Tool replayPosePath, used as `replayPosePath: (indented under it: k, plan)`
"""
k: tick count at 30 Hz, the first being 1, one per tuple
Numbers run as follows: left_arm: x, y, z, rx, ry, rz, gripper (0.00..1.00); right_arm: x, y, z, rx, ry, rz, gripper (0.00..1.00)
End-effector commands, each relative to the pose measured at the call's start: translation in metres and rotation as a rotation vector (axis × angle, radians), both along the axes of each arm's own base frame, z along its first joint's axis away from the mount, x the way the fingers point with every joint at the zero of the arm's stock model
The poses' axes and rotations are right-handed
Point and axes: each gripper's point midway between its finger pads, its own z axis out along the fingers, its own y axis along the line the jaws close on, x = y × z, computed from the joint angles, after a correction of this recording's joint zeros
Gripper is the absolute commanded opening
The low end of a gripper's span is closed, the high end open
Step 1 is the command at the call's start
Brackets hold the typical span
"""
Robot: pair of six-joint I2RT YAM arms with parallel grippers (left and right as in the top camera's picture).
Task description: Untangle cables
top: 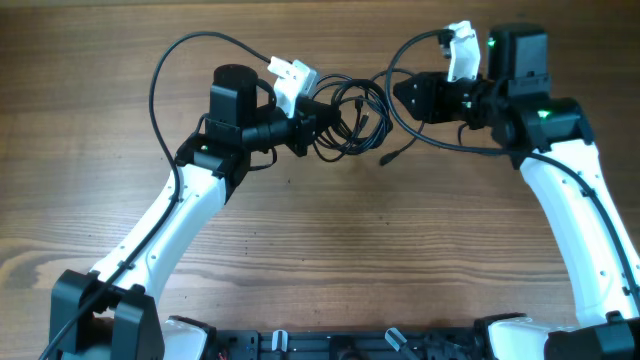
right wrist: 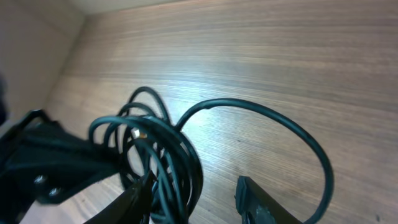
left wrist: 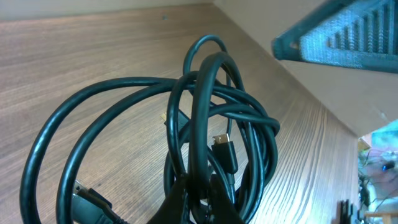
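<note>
Overhead view: we find the left gripper [top: 312, 122] near the far edge of the bench [top: 330, 250], left of centre. Its jaws are pressed together and pinch the cables [top: 350, 118] at the left side of the coil. In the left wrist view, the black cords rise from the pinch point as several overlapping loops, and one small plug [left wrist: 225, 148] hangs inside the loops.

The coil hangs between the two grippers, close to the far edge and about midway between the left and right edges. One loose plug end [top: 385, 158] hangs above the wood just right of the coil, towards the near edge.

The right gripper [top: 398, 92] sits just right of the coil. In the right wrist view, its fingers [right wrist: 255, 199] are spread, with bare wood between them. The coil hangs beside the left finger; we cannot tell whether they touch. One long strand [right wrist: 280, 118] arcs over to the right finger.
</note>
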Motion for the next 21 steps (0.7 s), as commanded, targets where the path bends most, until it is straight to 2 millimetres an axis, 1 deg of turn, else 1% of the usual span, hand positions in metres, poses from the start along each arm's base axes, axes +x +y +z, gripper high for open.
replayPosePath:
  k: [1, 4, 6, 9, 12, 15, 17, 19, 21]
  plan:
    - [0.015, 0.015, 0.006, -0.085, 0.172, 0.221, 0.04, -0.017, 0.022, 0.0, 0.0, -0.058, 0.209, 0.43]
    - [0.015, 0.015, 0.004, -0.171, 0.329, 0.296, 0.04, -0.025, 0.027, -0.014, -0.097, -0.068, 0.264, 0.4]
    - [0.012, 0.017, -0.002, -0.238, 0.496, 0.371, 0.04, -0.024, 0.029, -0.029, -0.201, -0.07, 0.273, 0.39]
    - [0.006, 0.017, -0.011, -0.276, 0.638, 0.428, 0.04, -0.023, 0.033, -0.039, -0.283, -0.084, 0.286, 0.38]
    - [0.0, 0.019, -0.019, -0.256, 0.688, 0.443, 0.04, -0.016, 0.038, -0.047, -0.369, -0.108, 0.266, 0.38]
    - [-0.003, 0.019, -0.022, -0.25, 0.703, 0.442, 0.04, -0.005, 0.042, -0.055, -0.447, -0.136, 0.239, 0.38]
    - [-0.003, 0.019, -0.022, -0.249, 0.706, 0.44, 0.04, 0.005, 0.045, -0.057, -0.478, -0.168, 0.219, 0.39]
    - [-0.004, 0.018, -0.022, -0.248, 0.711, 0.438, 0.04, 0.011, 0.049, -0.057, -0.483, -0.202, 0.241, 0.39]
    - [-0.005, 0.019, -0.023, -0.246, 0.714, 0.438, 0.04, 0.013, 0.05, -0.063, -0.51, -0.221, 0.277, 0.39]
